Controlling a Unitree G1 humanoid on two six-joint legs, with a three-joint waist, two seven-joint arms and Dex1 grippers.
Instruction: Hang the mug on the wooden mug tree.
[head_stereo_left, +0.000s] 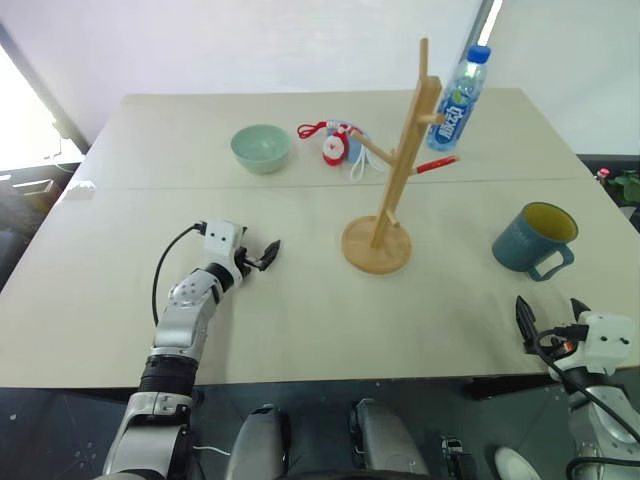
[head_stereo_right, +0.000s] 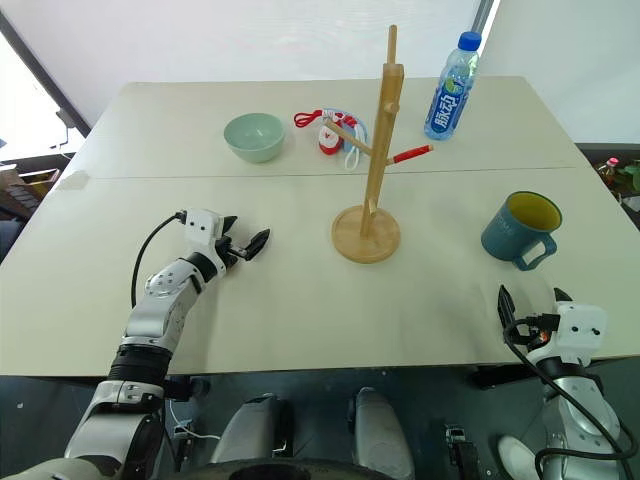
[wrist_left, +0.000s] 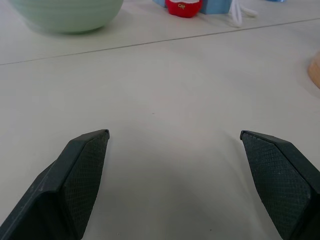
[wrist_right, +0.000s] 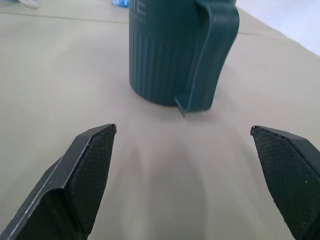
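Note:
The blue-grey mug (head_stereo_left: 535, 240) with a yellow inside stands upright on the table's right side, its loop handle (wrist_right: 207, 55) turned toward the front edge. My right gripper (head_stereo_left: 550, 315) hovers open at the front right, a short way in front of the mug and aimed at its handle, with nothing between its fingers (wrist_right: 92, 165). The wooden mug tree (head_stereo_left: 400, 160) rises from its round base (head_stereo_left: 376, 245) mid-table, left of the mug, with empty pegs. Over the table's left half, my left gripper (head_stereo_left: 268, 253) is open and empty, pointing toward the back of the table.
A pale green bowl (head_stereo_left: 261, 147) sits at the back left. A small red and white trinket with cords (head_stereo_left: 335, 143) lies beside it. A water bottle (head_stereo_left: 457, 98) stands behind the tree, one of whose pegs has a red end. The table's front edge (head_stereo_left: 350, 380) is close to both arms.

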